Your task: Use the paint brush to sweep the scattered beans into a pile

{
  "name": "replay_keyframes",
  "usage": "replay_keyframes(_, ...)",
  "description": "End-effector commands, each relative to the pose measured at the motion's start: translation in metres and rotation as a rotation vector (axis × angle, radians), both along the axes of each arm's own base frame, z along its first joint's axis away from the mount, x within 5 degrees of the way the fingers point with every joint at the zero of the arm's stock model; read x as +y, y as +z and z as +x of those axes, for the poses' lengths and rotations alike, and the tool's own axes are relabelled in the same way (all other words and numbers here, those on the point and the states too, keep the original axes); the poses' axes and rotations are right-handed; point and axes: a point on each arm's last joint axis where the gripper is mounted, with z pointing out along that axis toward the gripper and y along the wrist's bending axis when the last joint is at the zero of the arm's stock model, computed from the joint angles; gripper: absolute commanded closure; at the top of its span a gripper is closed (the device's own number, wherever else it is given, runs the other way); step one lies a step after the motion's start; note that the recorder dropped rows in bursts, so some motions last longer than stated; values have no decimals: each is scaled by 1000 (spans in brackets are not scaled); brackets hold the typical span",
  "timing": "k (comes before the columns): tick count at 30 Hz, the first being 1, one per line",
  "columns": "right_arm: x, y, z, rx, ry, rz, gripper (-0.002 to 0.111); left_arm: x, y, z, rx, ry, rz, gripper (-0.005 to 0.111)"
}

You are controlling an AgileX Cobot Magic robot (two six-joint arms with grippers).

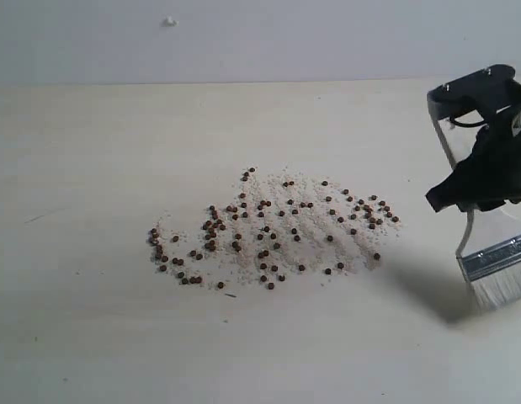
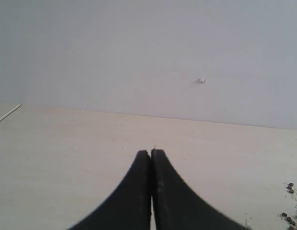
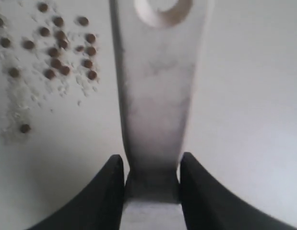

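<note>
**Brush held by its handle, beans not yet gathered**

The right gripper (image 3: 152, 167) is clamped on the paint brush (image 1: 496, 261), its 2 jaws pressing the narrow edges of the pale wooden handle near the silver ferrule (image 1: 494, 257), well away from the hole at the handle's end. That looks like the best place to hold it: the handle is stiff and light, but smooth, so it could pivot under sideways load.

The cream bristles (image 1: 500, 290) hang low over the table (image 1: 92, 337), to the right of the spill; whether they touch is unclear. They are soft and will likely splay if pressed hard.

The beans (image 1: 268, 231) lie scattered among whitish crumbs (image 1: 306, 223), not yet 1 pile. Small and round, they will probably roll, so slow strokes suit.

The left gripper (image 2: 151, 158) is closed and empty, apart from the work.
</note>
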Motion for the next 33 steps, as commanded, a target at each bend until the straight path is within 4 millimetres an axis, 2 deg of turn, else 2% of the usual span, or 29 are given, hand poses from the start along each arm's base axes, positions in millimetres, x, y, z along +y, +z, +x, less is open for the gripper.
replay_keyframes(1, 5, 30, -7, -99, 55, 74, 108, 0, 0, 0, -4, -7, -1, 107)
replay_keyframes(4, 8, 50, -14, -173, 73, 136, 108, 0, 0, 0, -4, -7, -1, 107)
replay_keyframes(7, 15, 80, -27, -304, 87, 276, 108, 0, 0, 0, -4, -7, -1, 107)
replay_keyframes(10, 19, 96, -36, -350, 85, 379, 108, 0, 0, 0, -4, -7, -1, 107)
replay_keyframes(12, 27, 102, -42, -365, 72, 514, 108, 0, 0, 0, -4, -7, -1, 107)
replay_keyframes(15, 32, 97, -45, -387, 43, 632, 108, 0, 0, 0, -4, -7, -1, 107)
replay_keyframes(19, 31, 80, -47, -430, -32, 714, 108, 0, 0, 0, -4, -7, -1, 107)
replay_keyframes(22, 33, 77, -45, -431, -58, 749, 108, 0, 0, 0, -4, -7, -1, 107)
replay_keyframes(27, 51, 74, -42, -479, -40, 710, 108, 0, 0, 0, -10, -9, 83, 107)
replay_keyframes(33, 80, 63, -28, -458, 1, 671, 108, 0, 0, 0, -10, -10, 93, 107)
